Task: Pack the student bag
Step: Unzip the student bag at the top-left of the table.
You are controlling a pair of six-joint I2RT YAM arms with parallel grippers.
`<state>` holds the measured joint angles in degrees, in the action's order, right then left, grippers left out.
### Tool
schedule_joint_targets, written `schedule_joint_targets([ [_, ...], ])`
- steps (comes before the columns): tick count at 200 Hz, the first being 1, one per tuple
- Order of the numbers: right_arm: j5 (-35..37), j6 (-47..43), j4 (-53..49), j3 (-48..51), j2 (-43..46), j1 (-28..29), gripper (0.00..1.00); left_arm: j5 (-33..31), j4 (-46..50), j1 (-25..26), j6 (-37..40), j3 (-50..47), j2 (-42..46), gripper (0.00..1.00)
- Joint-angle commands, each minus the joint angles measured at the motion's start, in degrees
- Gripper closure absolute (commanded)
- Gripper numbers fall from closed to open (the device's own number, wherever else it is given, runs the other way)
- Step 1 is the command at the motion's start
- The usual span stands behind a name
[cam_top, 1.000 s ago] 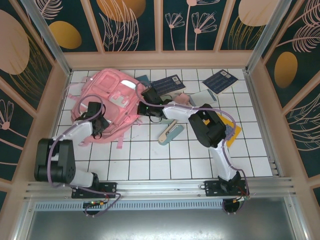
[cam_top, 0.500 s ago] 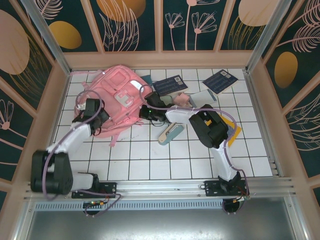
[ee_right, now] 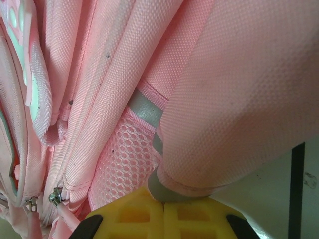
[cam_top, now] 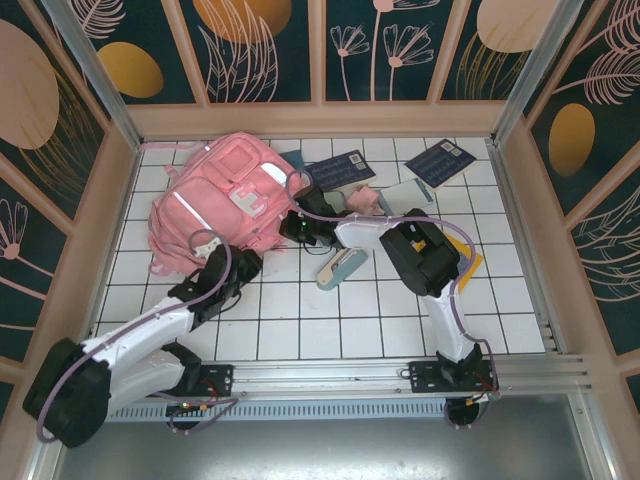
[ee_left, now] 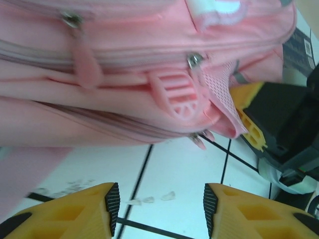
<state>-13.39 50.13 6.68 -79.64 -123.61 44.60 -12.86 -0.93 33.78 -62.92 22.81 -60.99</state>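
tiled table (cam_top: pixel 400 300), student bag (cam_top: pixel 225 195) just beyond wide left tool (ee_left: pixel 162 201), edge inside pinched-shut right tool (ee_right: pixel 163 219)

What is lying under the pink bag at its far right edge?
A dark teal flat item pokes out beside the student bag there. The bag covers the rest, so what it is cannot be told.

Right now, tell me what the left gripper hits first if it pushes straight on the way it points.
Most likely the student bag: the open left gripper faces its zippered side across a stretch of bare tile, though depth is hard to judge.
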Motion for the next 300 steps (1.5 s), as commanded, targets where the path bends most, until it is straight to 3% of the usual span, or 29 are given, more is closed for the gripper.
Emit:
schedule_joint_targets([
  [1, -3.1, 1.3, -1.6, 0.4, 1.7, 0.5, 1.0, -2.4, -8.5, 3.3, -3.3, 2.2, -7.0, 0.51],
  [33, -2.8, 1.6, -1.8, -0.4, 1.2, 0.5, 1.0, -3.6, -10.6, 5.1, -4.4, 5.8, -16.8, 0.58],
  [102, -2.6, 1.7, -2.1, -0.4, 1.3, 0.6, 1.0, -5.2, -11.9, 5.1, -5.3, 11.2, -26.9, 0.64],
  [266, -2.5, 1.3, -2.2, 0.3, 1.9, 1.0, 1.0, -9.9, -0.7, 3.5, -9.9, 22.0, -40.5, 0.68],
  [300, -2.3, 1.2, -2.3, 0.3, 2.0, 0.9, 1.0, -9.9, 1.7, 3.1, -10.1, 23.4, -41.9, 0.82],
])
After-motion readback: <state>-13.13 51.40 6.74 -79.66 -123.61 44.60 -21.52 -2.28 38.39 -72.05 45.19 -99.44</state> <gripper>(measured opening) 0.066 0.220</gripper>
